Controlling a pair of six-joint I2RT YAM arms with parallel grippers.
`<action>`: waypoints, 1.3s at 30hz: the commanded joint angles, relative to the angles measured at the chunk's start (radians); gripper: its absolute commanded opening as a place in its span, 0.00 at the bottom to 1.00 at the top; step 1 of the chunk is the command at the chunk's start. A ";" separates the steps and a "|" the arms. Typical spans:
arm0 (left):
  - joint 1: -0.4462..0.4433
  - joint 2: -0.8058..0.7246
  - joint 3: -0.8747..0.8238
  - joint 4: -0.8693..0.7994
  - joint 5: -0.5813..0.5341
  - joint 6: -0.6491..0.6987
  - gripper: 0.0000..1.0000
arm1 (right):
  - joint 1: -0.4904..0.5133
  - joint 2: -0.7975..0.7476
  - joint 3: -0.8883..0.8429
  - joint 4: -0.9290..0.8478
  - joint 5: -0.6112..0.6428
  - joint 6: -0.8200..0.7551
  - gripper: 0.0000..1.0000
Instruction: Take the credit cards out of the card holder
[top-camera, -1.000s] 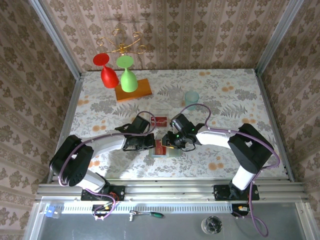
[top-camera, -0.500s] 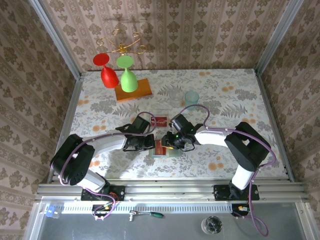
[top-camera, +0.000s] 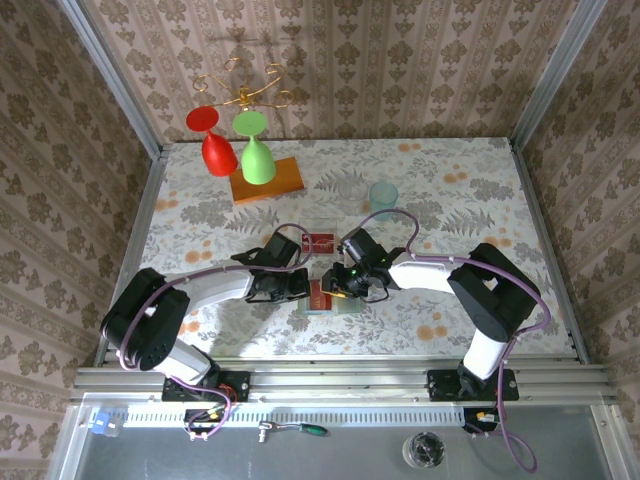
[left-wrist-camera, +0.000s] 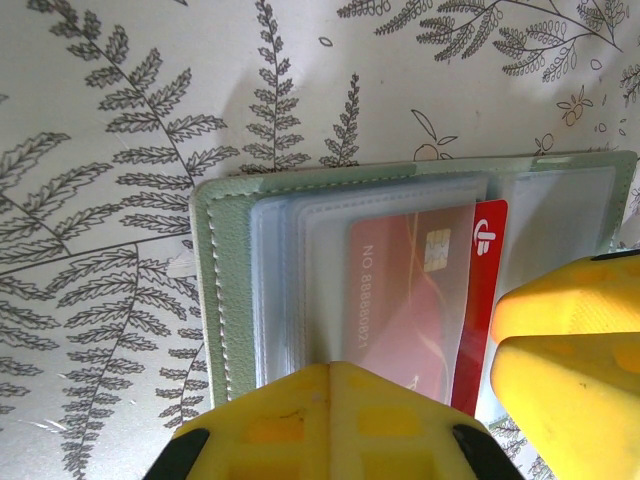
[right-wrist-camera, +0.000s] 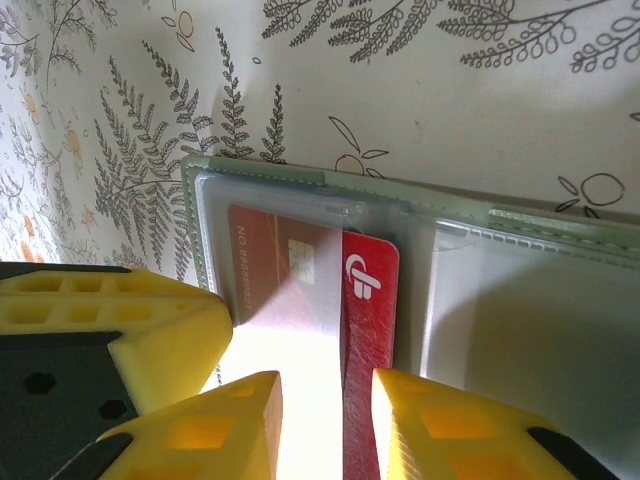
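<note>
The sage-green card holder (top-camera: 331, 299) lies open on the table between both grippers. Its stitched green edge (left-wrist-camera: 214, 285) frames clear pockets. A red credit card (left-wrist-camera: 420, 300) sits in a pocket with a bare red strip (right-wrist-camera: 366, 300) sticking out sideways. My left gripper (left-wrist-camera: 335, 366) is shut, its joined tips pressing down on the pockets beside that card; from above it (top-camera: 303, 285) is at the holder's left side. My right gripper (right-wrist-camera: 325, 390) stands partly open over the card's bare strip, one finger on each side, and from above it (top-camera: 334, 283) is over the holder.
Another red card (top-camera: 322, 241) lies on the table just behind the holder. A pale teal cup (top-camera: 383, 194) stands further back. An orange board (top-camera: 267, 181) with a red and a green glass hanging over it is at the back left.
The right arm has crept slightly left. The card holder, the card and the left gripper look the same.
</note>
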 joint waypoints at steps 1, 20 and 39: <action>-0.006 0.011 -0.001 -0.038 -0.015 0.018 0.00 | -0.006 0.000 -0.014 -0.006 0.020 0.011 0.33; -0.005 0.008 -0.002 -0.042 -0.017 0.017 0.00 | -0.006 0.023 -0.002 -0.023 0.018 0.011 0.34; -0.004 0.007 -0.001 -0.048 -0.020 0.015 0.00 | -0.006 0.031 -0.001 -0.011 0.004 0.012 0.33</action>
